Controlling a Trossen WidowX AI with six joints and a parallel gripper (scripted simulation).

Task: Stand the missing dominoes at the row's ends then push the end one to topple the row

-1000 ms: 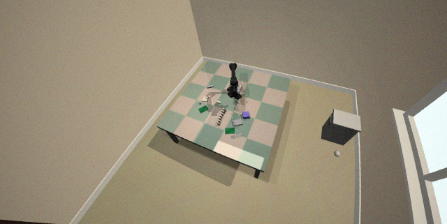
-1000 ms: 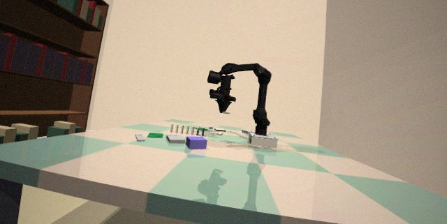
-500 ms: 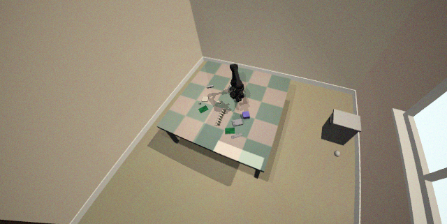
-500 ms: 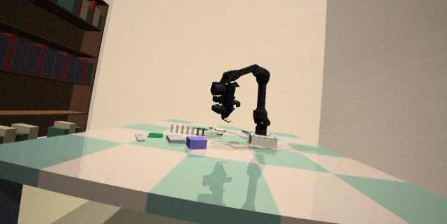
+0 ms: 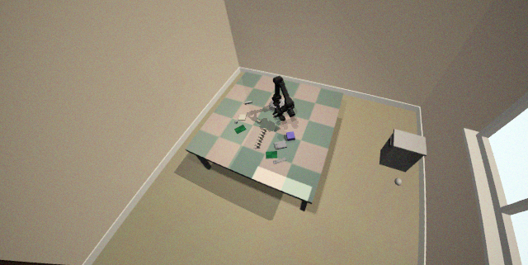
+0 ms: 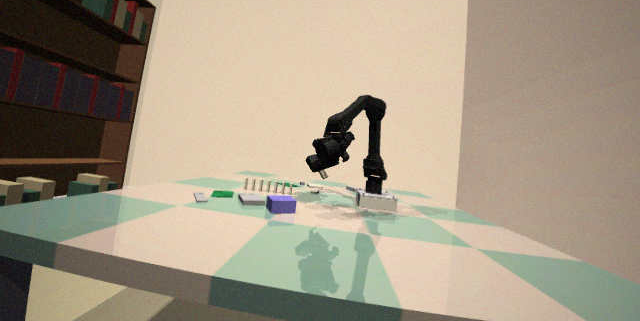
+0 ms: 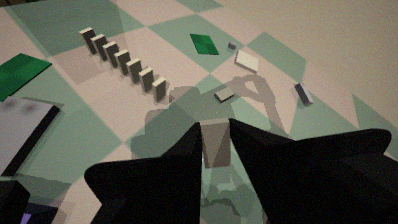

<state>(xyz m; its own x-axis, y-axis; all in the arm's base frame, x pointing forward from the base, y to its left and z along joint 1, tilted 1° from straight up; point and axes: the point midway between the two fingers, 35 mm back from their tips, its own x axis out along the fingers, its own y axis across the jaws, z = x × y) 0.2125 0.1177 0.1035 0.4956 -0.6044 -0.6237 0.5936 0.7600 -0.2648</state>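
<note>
Bare counter (image 5: 223, 134) (image 6: 310, 261) (image 7: 107, 107) flanked the standing row (image 5: 261, 139) (image 6: 269, 186) (image 7: 123, 62); a loose domino (image 5: 258, 120) (image 6: 314, 192) (image 7: 224, 95) obstructed passage near its closer end.

A glossy violet-blue block (image 6: 281, 204) sits on the green-and-pink checkered tabletop (image 6: 320, 261); behind it stands a row of slim cream dominoes (image 6: 269, 186), and right of it rises a jointed black robot arm (image 6: 374, 136)

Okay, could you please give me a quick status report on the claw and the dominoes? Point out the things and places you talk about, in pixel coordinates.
Claw (image 6: 324, 174) (image 7: 213, 125) shut on a domino (image 6: 323, 174) (image 7: 215, 142), held above the table. Seven dominoes (image 6: 269, 186) (image 7: 122, 62) standing in the row. Another domino (image 7: 224, 95) lying flat off the row's near end.
</note>
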